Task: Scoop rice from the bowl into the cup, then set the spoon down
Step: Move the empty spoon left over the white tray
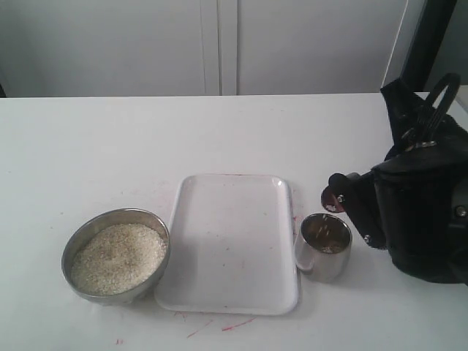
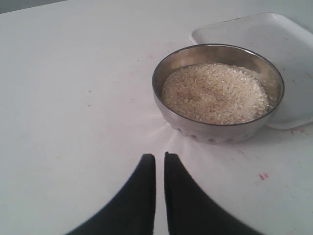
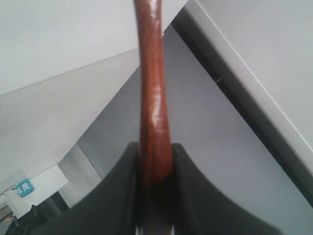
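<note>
On the white table (image 1: pixel 110 146) a round, shiny stainless-steel bowl (image 1: pixel 110 218) stands at the left, filled nearly to its rim with off-white uncooked rice (image 1: pixel 117 257) in a gently heaped mass. Just beside it, touching or almost touching its right side, lies a white rectangular plastic tray (image 1: pixel 234 241) with rounded corners and faint pink smears. Close against the tray's right edge stands a small shiny stainless-steel cup (image 1: pixel 322 267), upright; its reflective inside does not let me tell what it holds. The black right arm (image 1: pixel 420 212) reaches in from the right, just behind the cup. Its right fingers (image 3: pixel 117 196) are clenched on the handle of a slender, glossy reddish-brown wooden spoon (image 3: pixel 151 98), whose shaft runs straight out between them; a small reddish-brown end shows near the cup's far rim. The left fingers (image 2: pixel 139 196) are drawn together with only a thin slit between them, grasping nothing, well above the bare table just short of the bowl.
</note>
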Tool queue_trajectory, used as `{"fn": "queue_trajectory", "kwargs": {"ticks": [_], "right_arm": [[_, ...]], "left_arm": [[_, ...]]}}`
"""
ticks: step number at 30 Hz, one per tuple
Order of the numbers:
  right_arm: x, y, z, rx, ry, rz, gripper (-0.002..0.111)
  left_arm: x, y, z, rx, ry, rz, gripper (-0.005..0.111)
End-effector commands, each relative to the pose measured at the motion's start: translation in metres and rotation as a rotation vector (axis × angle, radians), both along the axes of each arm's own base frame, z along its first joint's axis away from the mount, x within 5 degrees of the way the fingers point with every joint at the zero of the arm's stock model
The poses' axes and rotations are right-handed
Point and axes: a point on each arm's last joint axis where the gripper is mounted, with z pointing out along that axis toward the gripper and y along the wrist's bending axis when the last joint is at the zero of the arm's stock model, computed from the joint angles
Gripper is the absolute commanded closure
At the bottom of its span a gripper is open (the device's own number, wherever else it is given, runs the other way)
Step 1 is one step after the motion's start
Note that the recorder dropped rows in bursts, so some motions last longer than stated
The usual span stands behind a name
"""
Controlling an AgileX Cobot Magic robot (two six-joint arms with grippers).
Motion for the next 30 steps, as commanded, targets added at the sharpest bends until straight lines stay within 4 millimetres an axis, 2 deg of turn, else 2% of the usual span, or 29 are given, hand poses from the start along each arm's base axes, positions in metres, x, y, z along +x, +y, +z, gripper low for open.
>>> {"fn": "queue_trajectory", "kwargs": {"ticks": [1,5,7,12,17,22,24,26,30], "right_arm": [[-0.001,0.001,0.001,-0.016,-0.008,0.011,0.108],[0.0,0.0,0.004,-0.04,-0.029,0.012,0.108],[0.0,0.0,0.005,0.009,-0.082,-0.024,0.108],[-0.003,-0.001,0.0,0.336,-0.265,-0.216,0.108],[-0.016,-0.002,-0.015,0.702,-0.379,-0.554,0.108],[-0.028,0.001,-0.027,0.838,-0.342,-0.778,0.108],[-0.028,0.001,-0.028,0.855,-0.352,-0.801,0.108],[-0.027,0.003,-0.025,0.885,-0.365,-0.822,0.108],[-0.025,0.018,-0.001,1.072,-0.334,-0.929,0.108]], "left_arm": [[0.0,-0.001,0.002,-0.013,-0.002,-0.008,0.092],[0.0,-0.001,0.002,-0.013,-0.002,-0.008,0.092],[0.0,-0.001,0.002,-0.013,-0.002,-0.008,0.092],[0.0,-0.001,0.002,-0.013,-0.002,-0.008,0.092],[0.0,-0.001,0.002,-0.013,-0.002,-0.008,0.092],[0.0,-0.001,0.002,-0.013,-0.002,-0.008,0.092],[0.0,-0.001,0.002,-0.013,-0.002,-0.008,0.092],[0.0,-0.001,0.002,-0.013,-0.002,-0.008,0.092],[0.0,-0.001,0.002,-0.013,-0.002,-0.008,0.092]]}}
